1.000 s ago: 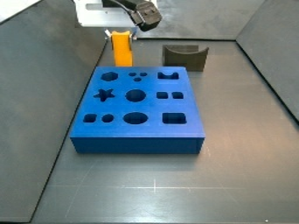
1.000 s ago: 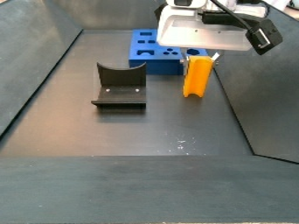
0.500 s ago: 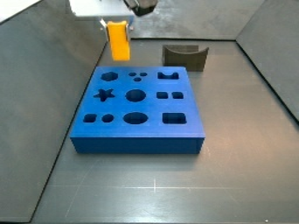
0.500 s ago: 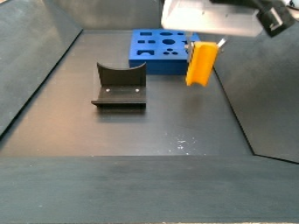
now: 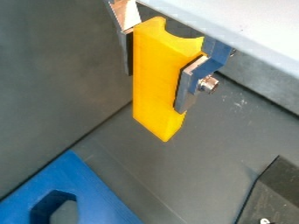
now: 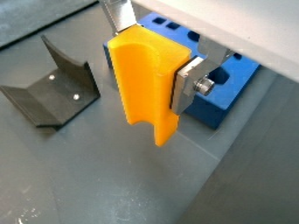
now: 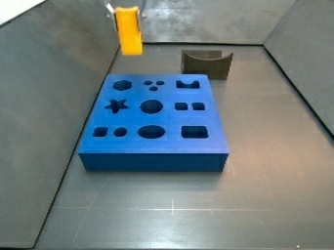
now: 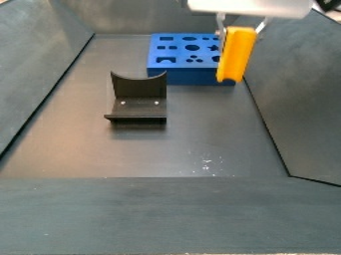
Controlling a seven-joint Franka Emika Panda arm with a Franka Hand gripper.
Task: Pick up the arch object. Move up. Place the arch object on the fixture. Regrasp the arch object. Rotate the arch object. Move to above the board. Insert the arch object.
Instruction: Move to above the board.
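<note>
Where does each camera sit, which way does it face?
Wrist view: on the arm, looking down past the gripper shut on the arch object; board corner below.
Wrist view: same mount, opposite side; fixture and board behind.
Side view: off the board's near edge, fixture beyond; fingers barely visible.
Side view: off the fixture's open front, board behind.
All four show the block.

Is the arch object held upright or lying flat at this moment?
Upright. The arch object hangs with its long axis vertical, clear of the floor, clamped between the fingers of the hand, beside the board.
</note>
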